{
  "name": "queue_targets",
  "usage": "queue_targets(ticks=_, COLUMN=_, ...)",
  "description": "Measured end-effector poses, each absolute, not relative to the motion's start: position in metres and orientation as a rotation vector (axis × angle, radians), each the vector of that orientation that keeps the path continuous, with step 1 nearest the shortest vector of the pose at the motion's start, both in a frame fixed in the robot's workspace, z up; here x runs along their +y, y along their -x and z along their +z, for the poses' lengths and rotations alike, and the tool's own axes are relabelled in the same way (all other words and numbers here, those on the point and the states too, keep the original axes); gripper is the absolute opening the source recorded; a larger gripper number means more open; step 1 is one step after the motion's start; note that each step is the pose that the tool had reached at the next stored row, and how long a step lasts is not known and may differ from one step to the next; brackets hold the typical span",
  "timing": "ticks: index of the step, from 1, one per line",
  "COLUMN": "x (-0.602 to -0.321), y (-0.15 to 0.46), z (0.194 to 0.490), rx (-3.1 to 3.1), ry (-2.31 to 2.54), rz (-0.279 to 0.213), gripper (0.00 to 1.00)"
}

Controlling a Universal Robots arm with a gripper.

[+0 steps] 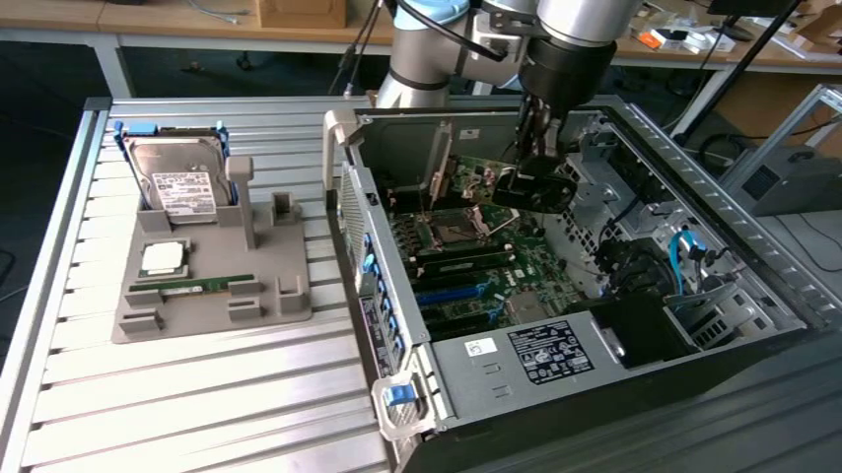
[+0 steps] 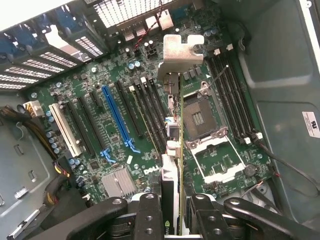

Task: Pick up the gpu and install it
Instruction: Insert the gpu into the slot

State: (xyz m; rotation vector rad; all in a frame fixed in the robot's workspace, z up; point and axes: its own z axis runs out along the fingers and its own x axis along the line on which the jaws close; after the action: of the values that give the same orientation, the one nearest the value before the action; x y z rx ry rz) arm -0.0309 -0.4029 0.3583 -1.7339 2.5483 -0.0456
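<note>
My gripper (image 1: 531, 183) is inside the open computer case (image 1: 394, 325), above the motherboard (image 1: 460, 251). It is shut on the gpu (image 1: 471, 175), a thin dark card. In the wrist view the gpu (image 2: 173, 150) shows edge-on between my two black fingers (image 2: 149, 216), with its silver bracket (image 2: 181, 50) at the far end. The card hangs over the motherboard (image 2: 100, 95), between the black expansion slots (image 2: 150, 110) and the CPU socket (image 2: 200, 117), apart from the board. A long blue slot (image 2: 116, 116) lies off to one side of the card.
On the exterior view's left a grey fixture (image 1: 211, 305) holds a silver hard drive (image 1: 177, 179), a CPU chip (image 1: 165, 258) and a green memory stick (image 1: 197, 284). The power supply (image 1: 553, 350) fills the case's near end; cables (image 1: 684, 261) and drive bays crowd the right.
</note>
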Motion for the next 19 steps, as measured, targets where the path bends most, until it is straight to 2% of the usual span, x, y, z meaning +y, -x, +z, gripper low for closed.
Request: queue_targets(ticks=19, x=-0.4029, y=0.0309, z=0.3582, rx=2.469, ry=1.843, rz=-0.042, gripper=0.27)
